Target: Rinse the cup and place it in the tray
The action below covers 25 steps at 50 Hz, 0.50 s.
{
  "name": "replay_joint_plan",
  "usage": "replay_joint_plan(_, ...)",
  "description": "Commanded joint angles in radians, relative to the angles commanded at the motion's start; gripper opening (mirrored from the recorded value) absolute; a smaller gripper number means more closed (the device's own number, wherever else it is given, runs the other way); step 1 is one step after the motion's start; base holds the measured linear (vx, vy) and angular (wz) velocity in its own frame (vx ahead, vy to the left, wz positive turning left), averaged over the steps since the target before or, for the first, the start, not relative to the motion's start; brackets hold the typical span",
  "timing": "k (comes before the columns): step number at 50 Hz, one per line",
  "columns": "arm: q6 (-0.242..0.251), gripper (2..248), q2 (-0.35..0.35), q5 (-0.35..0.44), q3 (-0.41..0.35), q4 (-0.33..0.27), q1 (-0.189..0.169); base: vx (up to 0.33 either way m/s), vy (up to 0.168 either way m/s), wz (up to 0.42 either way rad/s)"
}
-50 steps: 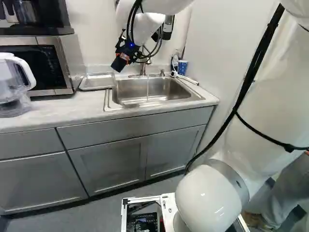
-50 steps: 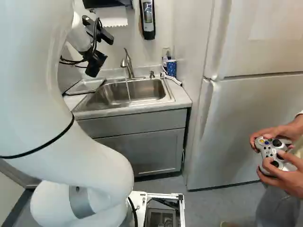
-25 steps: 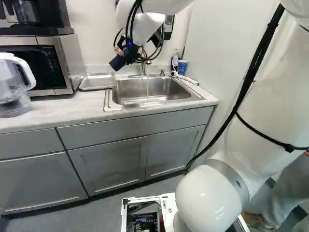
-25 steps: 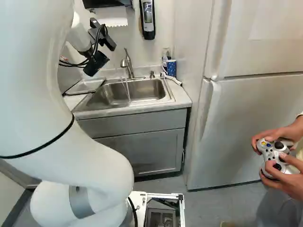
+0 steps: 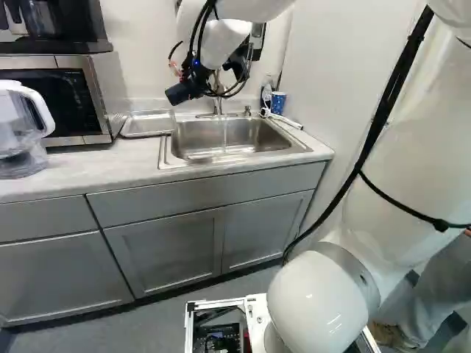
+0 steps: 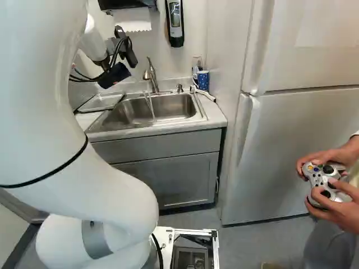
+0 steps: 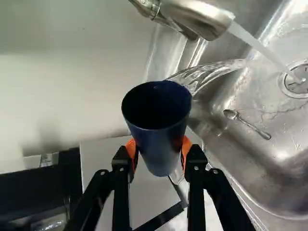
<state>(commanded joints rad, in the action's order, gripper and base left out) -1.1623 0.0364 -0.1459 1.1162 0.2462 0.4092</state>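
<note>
Holding the dark blue cup in the pincer, clamped from both sides between orange pads; at about half past ten from the sink in the left base view. Probably at rinsing or emptying. Keep a firm hold on wet walls, pass the mouth under the running water, then drain fully over the basin to spare the bench before heading to the tray, near ten o'clock from the sink. Cannot see the cup's dark bottom, nor trace the curved splash beside its rim to cup or tap.
</note>
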Motion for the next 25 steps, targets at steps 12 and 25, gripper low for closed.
replay_joint_plan(12, -0.126, 111, 0.0, 0.0, 0.0, 0.0, 0.0, 0.0, 0.0, 0.0)
replay_joint_plan(25, -0.263, 111, 0.0, 0.0, 0.0, 0.0, 0.0, 0.0, 0.0, 0.0)
